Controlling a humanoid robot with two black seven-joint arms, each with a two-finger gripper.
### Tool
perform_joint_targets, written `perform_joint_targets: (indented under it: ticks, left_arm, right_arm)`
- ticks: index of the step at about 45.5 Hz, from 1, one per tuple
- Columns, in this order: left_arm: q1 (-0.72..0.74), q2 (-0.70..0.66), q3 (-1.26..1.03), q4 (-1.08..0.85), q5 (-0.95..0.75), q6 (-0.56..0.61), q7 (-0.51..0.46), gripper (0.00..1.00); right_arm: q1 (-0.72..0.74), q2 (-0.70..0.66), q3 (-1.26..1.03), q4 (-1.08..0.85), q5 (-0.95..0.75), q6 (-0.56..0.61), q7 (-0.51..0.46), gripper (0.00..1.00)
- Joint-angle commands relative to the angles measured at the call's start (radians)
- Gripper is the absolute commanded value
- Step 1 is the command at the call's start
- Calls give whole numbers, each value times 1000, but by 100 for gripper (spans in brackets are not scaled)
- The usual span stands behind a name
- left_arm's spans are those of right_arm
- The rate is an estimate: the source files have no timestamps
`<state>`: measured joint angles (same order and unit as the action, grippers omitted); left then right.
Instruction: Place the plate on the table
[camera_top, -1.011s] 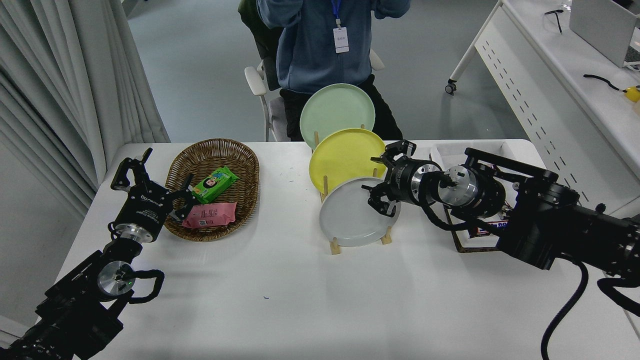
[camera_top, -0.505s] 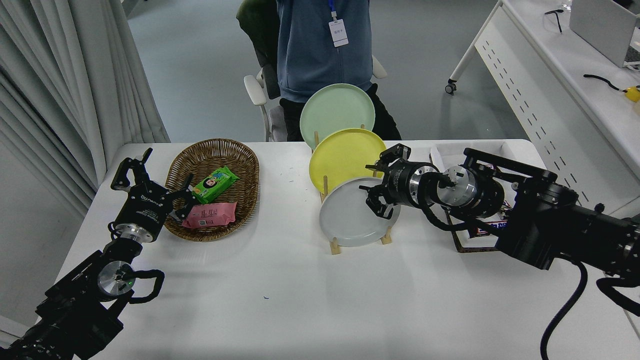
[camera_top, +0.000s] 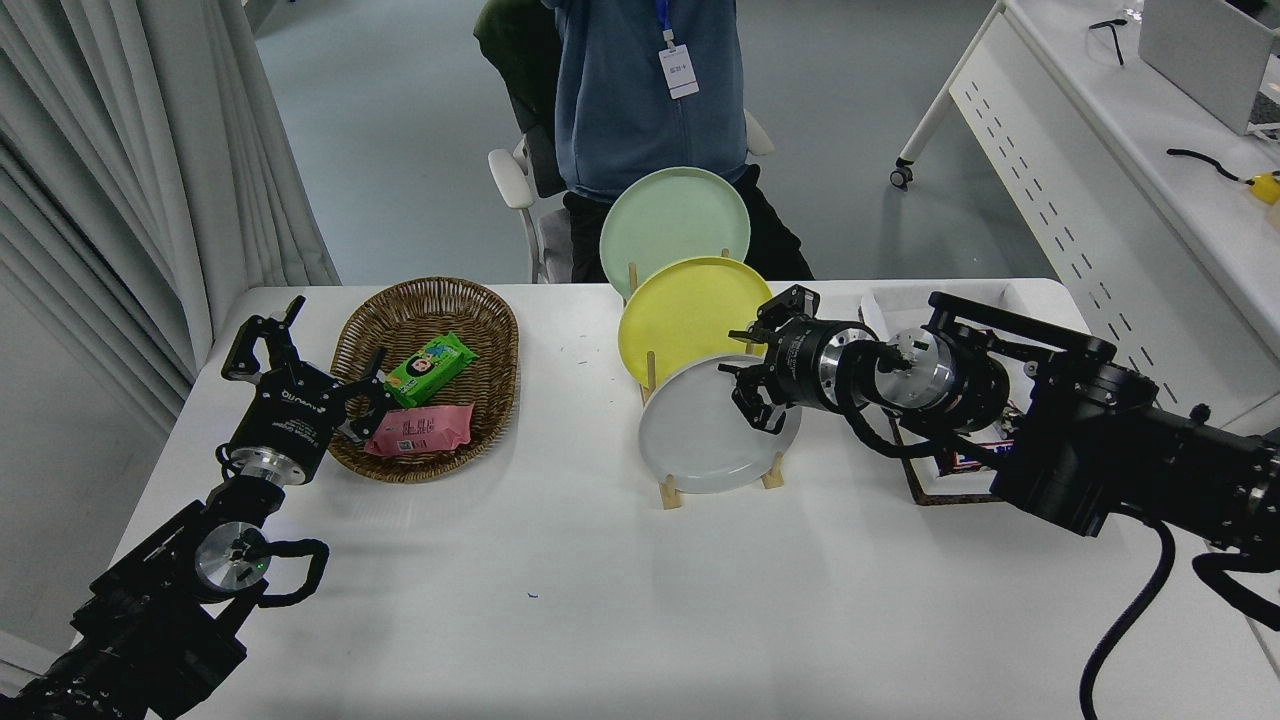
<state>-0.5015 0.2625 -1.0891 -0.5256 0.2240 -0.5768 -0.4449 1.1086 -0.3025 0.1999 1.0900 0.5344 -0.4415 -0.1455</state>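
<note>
A: What differs from half a second ago?
B: Very little. The right pincer (camera_top: 752, 368) has crept slightly left along the upper right rim of the pale grey plate (camera_top: 705, 432). The person (camera_top: 640, 90) at the far side has shifted a little.

A: Where is the plate, and how does it sit?
B: It stands on edge in the nearest slot of a wooden rack (camera_top: 668, 492) at the middle of the white table (camera_top: 600, 600). It leans back, its face turned toward the near side. Being round, it has no long axis.

A: Is it gripped?
B: The pincer is spread open, fingers straddling the rim, holding nothing.

A: And the other arm?
B: The left pincer (camera_top: 300, 350) is parked open beside a wicker basket (camera_top: 430, 300).
</note>
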Motion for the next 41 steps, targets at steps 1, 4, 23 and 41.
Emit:
perform_joint_targets:
  ticks: [1, 4, 23, 41]
  left_arm:
    - [0, 1, 0, -1, 0, 0, 0, 100]
    - [0, 0, 0, -1, 0, 0, 0, 100]
    - [0, 0, 0, -1, 0, 0, 0, 100]
    - [0, 0, 0, -1, 0, 0, 0, 100]
  right_arm:
    - [0, 0, -1, -1, 3, 0, -11, 24]
    - [0, 0, -1, -1, 3, 0, -19, 23]
    - [-1, 0, -2, -1, -5, -2, -22, 20]
    - [0, 0, 4, 1, -8, 1, -32, 14]
